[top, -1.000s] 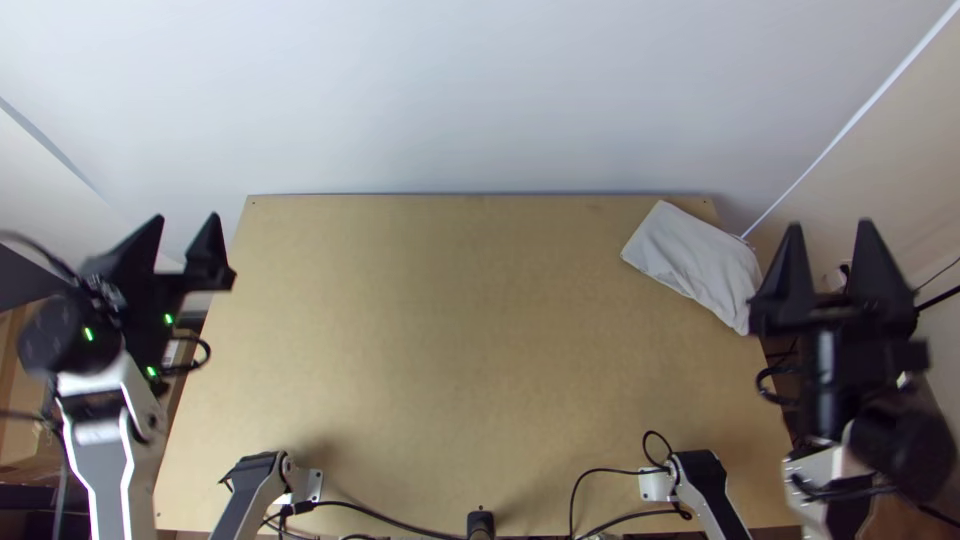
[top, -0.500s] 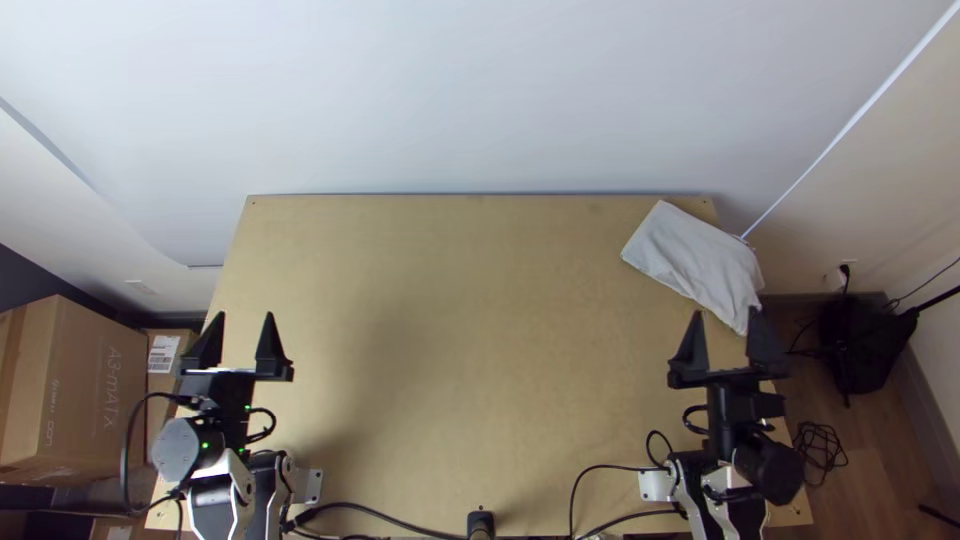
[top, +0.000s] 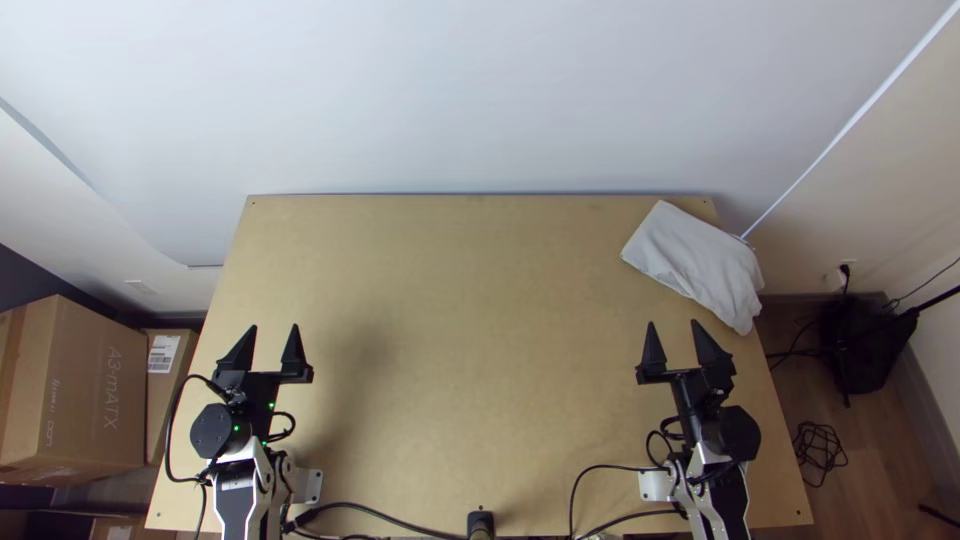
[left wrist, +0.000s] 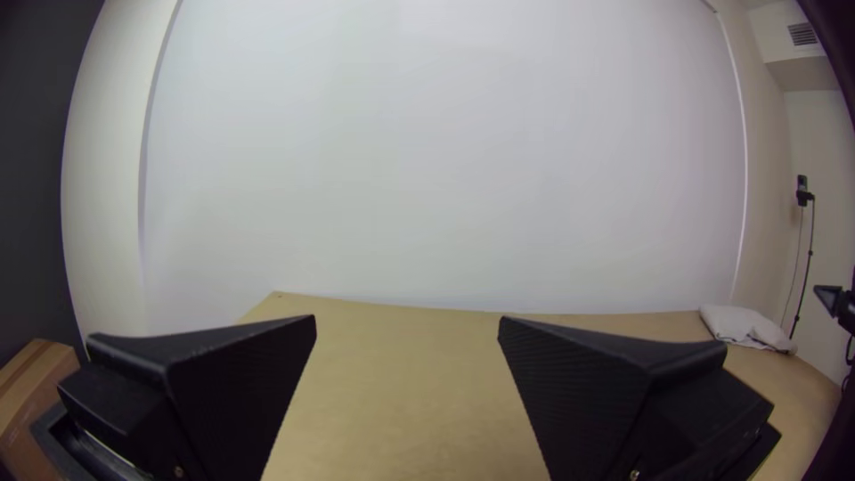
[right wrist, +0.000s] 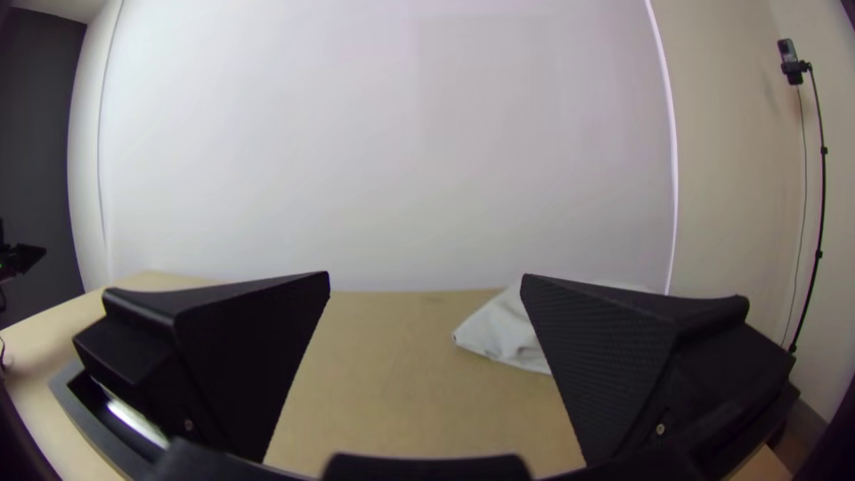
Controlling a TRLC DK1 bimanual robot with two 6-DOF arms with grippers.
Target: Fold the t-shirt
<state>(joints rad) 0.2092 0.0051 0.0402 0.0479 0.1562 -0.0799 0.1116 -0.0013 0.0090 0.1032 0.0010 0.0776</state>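
Left arm (top: pixel 233 500) and right arm (top: pixel 722 510) have come inward and lower, while the t-shirt (top: pixel 695 262) stays in its corner

Both arms were out beyond the sides of the table (top: pixel 460 350) one second ago; now they are drawn back near their bases.

On the table, the biggest risk is the place of the cloth. It lies as a compact, wrinkled bundle at the far right corner, and its outer side seems to pass over the right edge. If it is pushed outward, I think it could slip down to the floor. I cannot tell if this bundle is a finished fold put aside or a shirt waiting for work; if it is finished, touching it again could open it and spoil the fold.

If folding must be done, it should first be brought to the middle. The left arm would have a long reach across, and the two arms could meet over the cloth.

The left gripper (top: pixel 274 326) and the right gripper (top: pixel 673 322) both have their fingers spread wide, with nothing between them, well apart from the cloth. Such wide fingers may catch several layers together and make a crooked fold.

Smallest is the black cable (top: pixel 330 503) at the near edge: a low sweep of the left arm might hook it.
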